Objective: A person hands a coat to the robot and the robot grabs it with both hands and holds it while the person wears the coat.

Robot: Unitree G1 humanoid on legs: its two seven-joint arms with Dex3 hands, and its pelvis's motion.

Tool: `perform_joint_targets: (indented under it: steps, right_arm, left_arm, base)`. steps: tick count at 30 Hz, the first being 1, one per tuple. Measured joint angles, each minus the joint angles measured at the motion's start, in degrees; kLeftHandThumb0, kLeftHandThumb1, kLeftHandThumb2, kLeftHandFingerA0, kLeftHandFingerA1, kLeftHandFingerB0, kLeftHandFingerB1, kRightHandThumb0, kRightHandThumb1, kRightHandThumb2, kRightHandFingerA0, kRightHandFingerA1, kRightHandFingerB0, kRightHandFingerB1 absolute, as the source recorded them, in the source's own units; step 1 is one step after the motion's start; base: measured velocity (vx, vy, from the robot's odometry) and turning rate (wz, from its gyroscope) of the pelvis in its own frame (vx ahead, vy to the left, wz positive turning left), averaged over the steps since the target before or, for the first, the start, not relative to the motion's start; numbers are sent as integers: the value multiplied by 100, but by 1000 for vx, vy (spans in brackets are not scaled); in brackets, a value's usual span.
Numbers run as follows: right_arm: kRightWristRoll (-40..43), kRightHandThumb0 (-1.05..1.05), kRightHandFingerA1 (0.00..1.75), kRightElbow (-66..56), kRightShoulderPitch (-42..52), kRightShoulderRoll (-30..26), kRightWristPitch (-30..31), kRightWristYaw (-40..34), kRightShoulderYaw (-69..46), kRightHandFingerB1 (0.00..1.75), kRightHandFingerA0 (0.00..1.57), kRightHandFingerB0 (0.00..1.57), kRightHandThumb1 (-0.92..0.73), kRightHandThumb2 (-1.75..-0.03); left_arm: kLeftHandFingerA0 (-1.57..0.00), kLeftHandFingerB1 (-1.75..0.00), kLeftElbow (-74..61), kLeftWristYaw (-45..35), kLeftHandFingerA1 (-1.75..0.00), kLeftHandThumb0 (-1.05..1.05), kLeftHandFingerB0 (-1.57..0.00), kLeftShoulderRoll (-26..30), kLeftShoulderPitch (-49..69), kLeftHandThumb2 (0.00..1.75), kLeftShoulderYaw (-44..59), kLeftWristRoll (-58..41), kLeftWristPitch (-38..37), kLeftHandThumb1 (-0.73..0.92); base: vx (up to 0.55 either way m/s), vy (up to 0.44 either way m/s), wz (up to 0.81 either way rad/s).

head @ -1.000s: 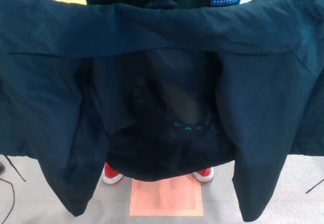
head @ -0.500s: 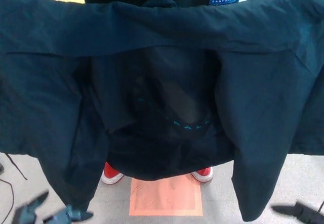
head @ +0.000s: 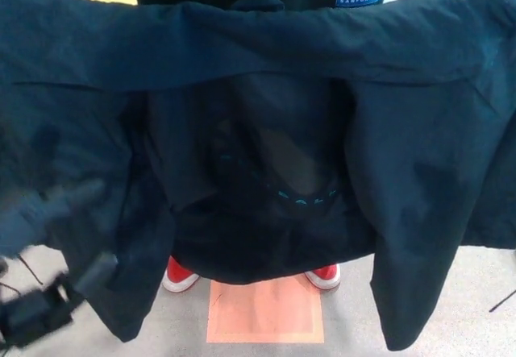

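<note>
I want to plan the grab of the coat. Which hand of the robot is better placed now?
Left. The left hand is raised beside the dark navy fabric coat; the right hand is out of view.

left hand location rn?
Head view, lower left: the left hand, motion-blurred, is in front of the coat's left front panel, left of the red shoes and orange floor square.

Spread dark coat blocking nearly the whole view, open floor only beneath its hem, red shoes and orange mat there, blurred left hand overlapping the coat's lower-left flap
</note>
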Motion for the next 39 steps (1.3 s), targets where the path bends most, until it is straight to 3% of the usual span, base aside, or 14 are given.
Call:
perform_joint_targets:
  steps: [3, 6, 8, 15, 17, 18, 19, 22, 24, 30, 34, 35, 36, 39]
  right_arm:
    - [290, -67, 50, -344, -352, -323, 9, 128, -420, 33, 61, 35, -70, -61]
    - [488, -74, 46, -464, -654, -590, 50, 254, -666, 31, 53, 31, -70, -61]
    - [700, -74, 45, -489, -1088, -918, 159, 413, -826, 30, 48, 27, -70, -62]
    - [1183, -76, 48, -262, -2189, -1703, 539, 902, -931, 36, 24, 7, -57, -92]
    - [1266, -77, 47, -88, -2532, -2010, 701, 1098, -896, 34, 22, 7, -58, -92]
    - [1285, -76, 34, -34, -2627, -2092, 743, 1153, -877, 26, 24, 9, -73, -62]
    - [1315, -78, 47, 54, -2770, -2228, 809, 1243, -840, 27, 18, 4, -60, -91]
    - [1413, -80, 46, 358, -3216, -2621, 999, 1547, -656, 26, 16, 4, -61, -92]
    - [1446, -81, 44, 539, -3478, -2841, 1105, 1733, -515, 24, 15, 5, -63, -93]
    - [1471, -83, 44, 1110, -4326, -3271, 1378, 2277, 44, 21, 14, 3, -61, -95]
    - [1461, -79, 33, 1497, -4923, -3385, 1526, 2629, 449, 19, 18, 3, -76, -64]
    - [1454, -83, 45, 1577, -5043, -3391, 1551, 2697, 537, 21, 16, 3, -61, -95]
    - [1447, -84, 44, 1650, -5153, -3394, 1573, 2762, 616, 19, 15, 3, -60, -94]
    - [1413, -87, 46, 1885, -5499, -3393, 1639, 2955, 875, 19, 19, 3, -62, -97]
  left_arm:
    - [-54, -43, -316, -160, -57, -57, -50, 350, -470, 55, 384, -260, -32, 48]
    - [-39, -46, -456, -320, -56, -69, -32, 624, -819, 82, 588, -463, -28, 44]
    - [-39, -32, -482, -547, -44, -66, -36, 976, -1250, 58, 728, -680, 29, 55]
    - [-17, -40, -281, -1225, -41, -77, -14, 1743, -2176, 80, 724, -1255, 317, 48]
    - [-22, -30, -144, -1445, -32, -74, -17, 1952, -2449, 58, 674, -1366, 444, 58]
    - [0, -48, -101, -1503, -49, -37, 0, 2009, -2522, 90, 658, -1388, 480, 28]
    - [0, -48, -31, -1595, -49, -38, 0, 2092, -2639, 90, 634, -1419, 535, 27]
    - [-15, -27, 232, -1866, -31, -76, -9, 2354, -3044, 59, 505, -1470, 680, 60]
    - [-5, -28, 386, -2033, -39, -81, -2, 2495, -3265, 86, 402, -1482, 776, 52]
    - [-7, -19, 774, -2595, -31, -78, -7, 2833, -3932, 88, 79, -1606, 1142, 51]
    - [-8, -23, 1033, -2993, -27, -78, -3, 3010, -4420, 59, -165, -1673, 1390, 62]
    - [-11, -23, 1101, -3077, -29, -80, -3, 3038, -4533, 59, -231, -1685, 1434, 62]
    - [-4, -20, 1162, -3158, -38, -77, -5, 3061, -4636, 89, -291, -1693, 1477, 49]
    - [-7, -22, 1379, -3417, -42, -78, -2, 3108, -4996, 88, -497, -1703, 1607, 50]
  base:
    - [0, 0, 0]
    - [0, 0, 0]
    - [0, 0, 0]
    - [0, 0, 0]
    - [0, 0, 0]
    - [0, 0, 0]
    - [0, 0, 0]
    - [0, 0, 0]
    - [0, 0, 0]
    - [0, 0, 0]
    - [0, 0, 0]
    - [0, 0, 0]
    - [0, 0, 0]
    - [0, 0, 0]
